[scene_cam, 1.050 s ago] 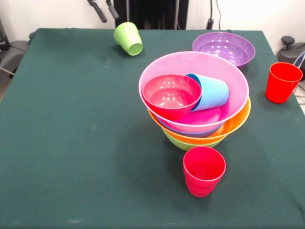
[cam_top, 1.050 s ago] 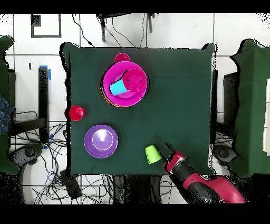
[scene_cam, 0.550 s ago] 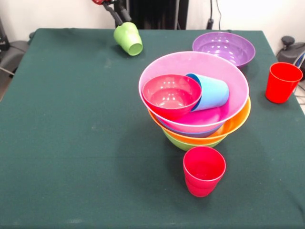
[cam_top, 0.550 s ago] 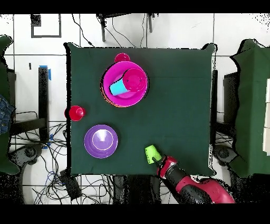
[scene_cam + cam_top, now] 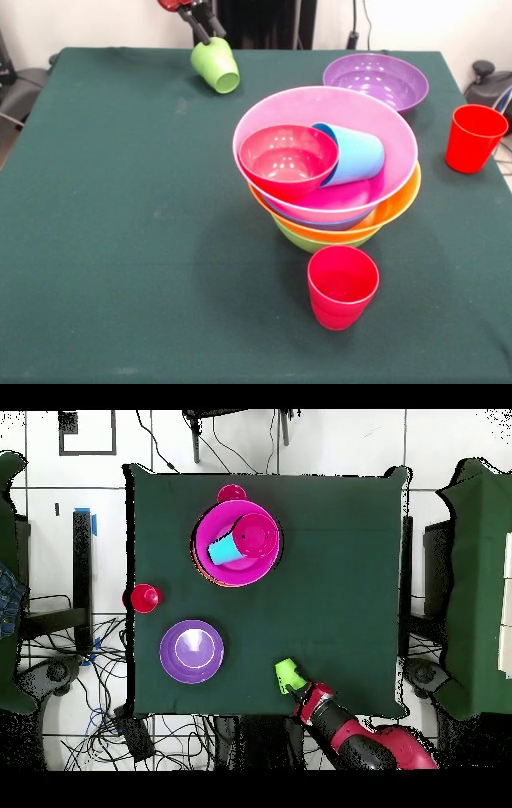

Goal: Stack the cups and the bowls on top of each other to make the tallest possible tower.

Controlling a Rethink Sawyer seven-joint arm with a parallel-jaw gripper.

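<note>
Overhead view shows the hand (image 5: 304,693) closer to the lime green cup (image 5: 289,675) than half a second ago, its tip now right at the cup's mouth; a second ago it stood clearly off to one side. In the front view the dark fingers (image 5: 198,22) come down to the cup's open end at the desk's far edge, and I cannot tell whether they grip it or how far apart they stand. The cup lies tipped on its side, its base facing the middle of the desk; it seems to have shifted very slightly. Nothing else has moved.

The desk (image 5: 112,224) wears a dark green cloth, matte and a little flecked. Near its middle stands the tower (image 5: 328,172): glossy round plastic bowls nested upright, a lime green one at the bottom, then orange, a thin line of blue, and the wide pink bowl (image 5: 384,136) on top. Inside the pink bowl a small red bowl (image 5: 286,160) sits tilted, and a sky blue cup (image 5: 356,156) lies on its side touching it, both smooth and shiny.

A red cup (image 5: 342,286) stands upright just in front of the tower, smooth and tapered. A second red cup (image 5: 474,138) stands upright near the desk's edge, well apart. The purple bowl (image 5: 376,80) sits alone, upright, behind the tower, its inside catching bright highlights.
</note>
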